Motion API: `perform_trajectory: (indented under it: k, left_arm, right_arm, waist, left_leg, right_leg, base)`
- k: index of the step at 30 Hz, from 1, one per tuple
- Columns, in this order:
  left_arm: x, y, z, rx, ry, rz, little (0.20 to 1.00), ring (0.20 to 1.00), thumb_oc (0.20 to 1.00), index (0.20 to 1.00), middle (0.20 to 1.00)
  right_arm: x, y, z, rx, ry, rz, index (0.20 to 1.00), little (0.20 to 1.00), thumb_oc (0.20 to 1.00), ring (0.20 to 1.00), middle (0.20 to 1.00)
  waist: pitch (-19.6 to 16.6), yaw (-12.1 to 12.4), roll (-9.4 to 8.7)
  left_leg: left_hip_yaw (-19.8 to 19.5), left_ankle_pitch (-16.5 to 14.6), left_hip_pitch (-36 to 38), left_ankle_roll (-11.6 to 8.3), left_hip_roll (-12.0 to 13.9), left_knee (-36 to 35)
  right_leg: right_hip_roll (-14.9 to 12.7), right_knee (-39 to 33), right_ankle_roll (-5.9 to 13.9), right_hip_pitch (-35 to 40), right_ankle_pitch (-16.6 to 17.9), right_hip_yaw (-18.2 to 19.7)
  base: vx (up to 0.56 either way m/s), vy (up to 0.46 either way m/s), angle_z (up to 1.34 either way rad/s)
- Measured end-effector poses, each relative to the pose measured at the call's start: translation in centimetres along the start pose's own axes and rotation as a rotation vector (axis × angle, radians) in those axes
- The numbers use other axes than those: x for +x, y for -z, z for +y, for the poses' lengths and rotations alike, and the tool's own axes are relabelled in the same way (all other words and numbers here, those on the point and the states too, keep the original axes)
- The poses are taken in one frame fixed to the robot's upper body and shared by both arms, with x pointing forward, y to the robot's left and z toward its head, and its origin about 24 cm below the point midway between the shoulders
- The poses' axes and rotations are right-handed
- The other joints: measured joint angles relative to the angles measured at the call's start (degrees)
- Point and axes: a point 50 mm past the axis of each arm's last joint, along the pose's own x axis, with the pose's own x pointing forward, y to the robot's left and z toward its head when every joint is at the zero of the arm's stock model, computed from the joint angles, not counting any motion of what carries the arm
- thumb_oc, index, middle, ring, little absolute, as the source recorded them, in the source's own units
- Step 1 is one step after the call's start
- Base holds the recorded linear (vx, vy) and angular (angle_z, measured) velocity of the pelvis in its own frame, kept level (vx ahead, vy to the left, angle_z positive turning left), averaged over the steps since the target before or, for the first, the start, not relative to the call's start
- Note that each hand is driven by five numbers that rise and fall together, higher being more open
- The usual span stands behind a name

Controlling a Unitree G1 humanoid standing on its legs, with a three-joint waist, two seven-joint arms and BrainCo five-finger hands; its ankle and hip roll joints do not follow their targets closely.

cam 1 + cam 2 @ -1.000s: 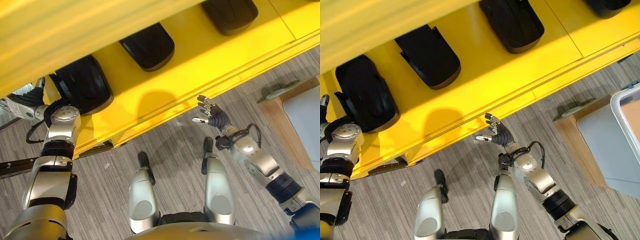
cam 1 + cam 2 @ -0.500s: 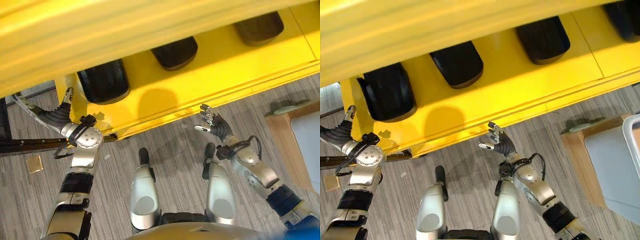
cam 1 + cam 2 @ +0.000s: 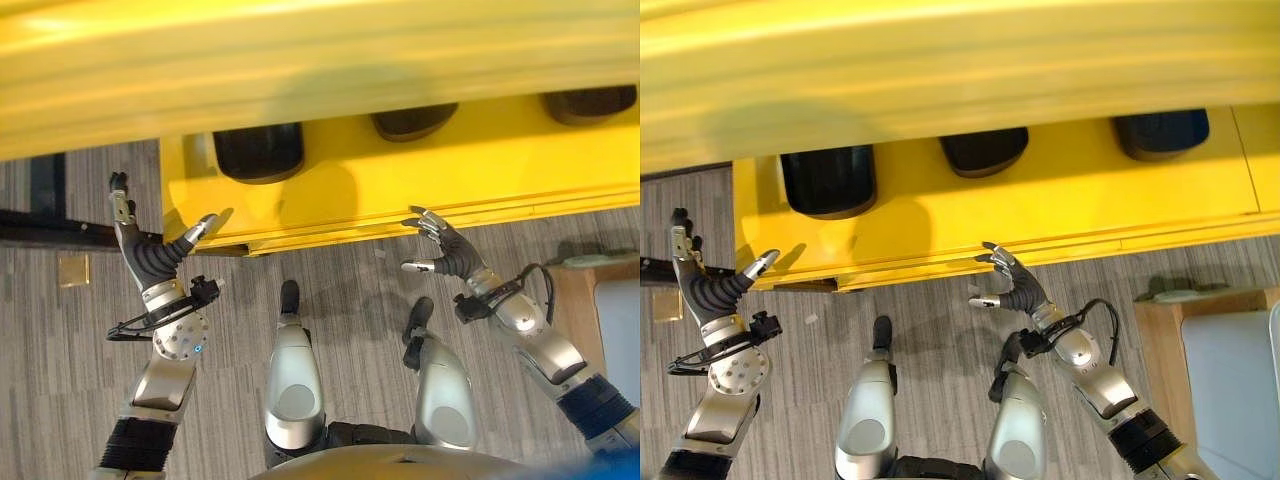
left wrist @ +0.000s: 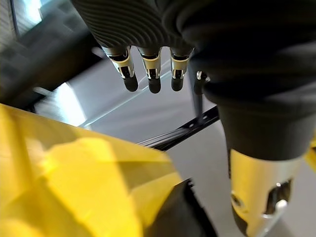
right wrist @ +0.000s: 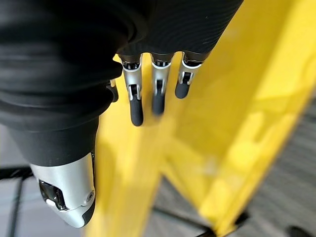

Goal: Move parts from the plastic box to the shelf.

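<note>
Three black parts sit side by side on the yellow shelf. The robot's left hand, fingers and thumb spread and holding nothing, is raised beside the shelf's left end. Its right hand, fingers relaxed and empty, hovers just below the shelf's front edge above grey floor. A pale plastic box lies at far right.
</note>
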Motion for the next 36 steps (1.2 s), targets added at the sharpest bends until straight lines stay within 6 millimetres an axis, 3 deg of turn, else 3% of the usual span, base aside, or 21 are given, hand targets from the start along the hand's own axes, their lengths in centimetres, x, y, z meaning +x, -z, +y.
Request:
perform_trajectory:
  k: [4,8,18,28,36]
  left_arm:
    - [-0.5,-1.4,-0.8,0.194,0.293,-0.233,1.0,1.0,1.0,1.0,1.0]
    - [-0.7,-2.0,-1.0,0.294,0.39,-0.344,1.0,1.0,1.0,1.0,1.0]
    - [-0.5,-2.4,-0.9,0.363,0.475,-0.42,1.0,1.0,1.0,1.0,1.0]
    - [-0.7,-3.7,-4.7,0.347,0.695,-0.515,1.0,1.0,1.0,1.0,1.0]
    - [-1.2,-3.0,-6.5,0.436,0.913,-0.454,1.0,1.0,1.0,1.0,1.0]
  right_arm:
    - [1.7,-3.0,-0.6,-0.015,-0.01,-0.133,1.0,1.0,1.0,1.0,1.0]
    - [2.6,-4.6,-1.1,-0.021,-0.019,-0.206,1.0,1.0,1.0,1.0,1.0]
    - [2.4,-3.9,-1.1,-0.016,-0.01,-0.178,1.0,1.0,1.0,1.0,1.0]
    - [2.5,-3.1,-1.1,-0.012,-0.032,-0.142,1.0,1.0,1.0,1.0,1.0]
    - [2.2,-3.0,-1.7,-0.028,-0.093,-0.113,1.0,1.0,1.0,1.0,1.0]
  waist:
    - [-0.02,2.21,-0.25]
    - [-0.03,2.82,-0.48]
    - [-0.05,2.14,-0.5]
    - [-0.13,-1.91,-0.65]
    - [-0.15,-3.44,-0.63]
  left_leg:
    - [-1.12,0.59,-0.39,-0.35,-0.21,-0.71]
    - [-1.25,0.54,-0.15,-0.29,-0.61,-0.74]
    - [-0.29,0.01,1.61,0.11,-1.03,-0.8]
    - [0.29,0.0,1.68,0.12,-0.99,-0.77]
    - [1.94,-0.51,2.95,0.31,-0.97,-0.68]
  right_leg:
    - [-0.08,-0.94,0.19,0.58,0.26,-1.2]
    - [-0.31,-1.99,0.54,1.53,1.0,-1.45]
    - [-0.45,-4.13,0.87,3.96,1.79,-1.33]
    - [-0.3,-4.95,0.85,3.94,2.48,-0.84]
    - [-0.29,-4.95,0.89,3.91,2.6,0.8]
  base:
    - [-0.05,-0.021,0.17]
    - [-0.01,0.021,0.04]
    - [-0.01,0.018,-0.01]
    - [0.0,0.001,-0.01]
    - [0.02,0.021,-0.09]
